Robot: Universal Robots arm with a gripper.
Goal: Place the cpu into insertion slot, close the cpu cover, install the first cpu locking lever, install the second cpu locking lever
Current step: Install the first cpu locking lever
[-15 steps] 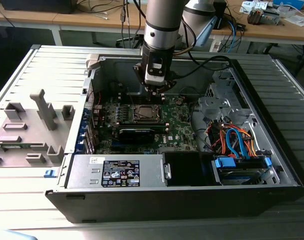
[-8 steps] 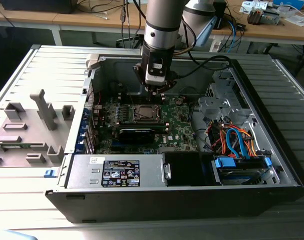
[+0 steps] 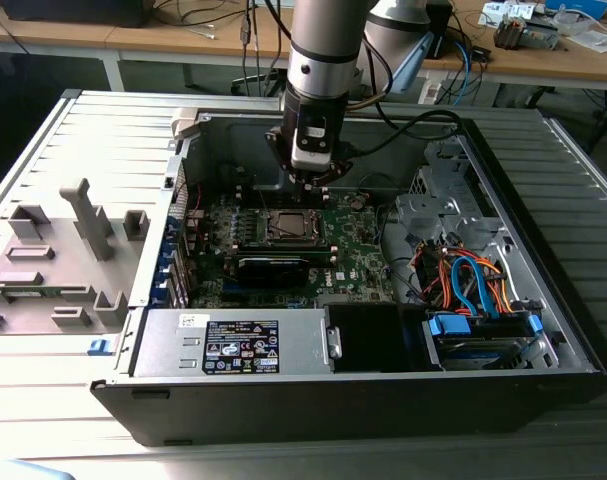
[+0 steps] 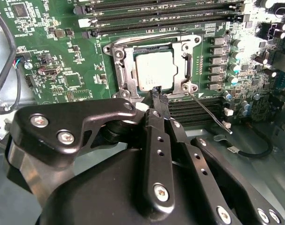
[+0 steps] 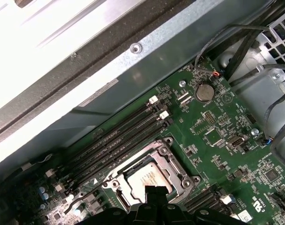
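Observation:
The cpu (image 4: pixel 154 70) (image 5: pixel 146 178) lies flat in the insertion slot (image 3: pixel 288 228) on the green board. Around the chip's silver top lies the cpu cover (image 4: pixel 121 61) (image 5: pixel 177 168), folded down. One thin wire locking lever (image 4: pixel 210 115) sticks out slantwise from a corner of the socket, away from it. Another wire lever (image 4: pixel 147 38) runs along the socket's side by the memory slots. My gripper (image 4: pixel 157 93) (image 5: pixel 149 191) (image 3: pixel 308 188) hangs just above the socket's edge, fingers shut together with nothing between them.
The board sits inside an open computer case (image 3: pixel 543 300). Long memory slots (image 5: pixel 119 136) flank the socket, with a black card (image 3: pixel 273 268) beside it. Cables and a drive cage (image 3: pixel 473 290) fill the exterior view's right. A grey power supply (image 3: pixel 233 345) lies in front.

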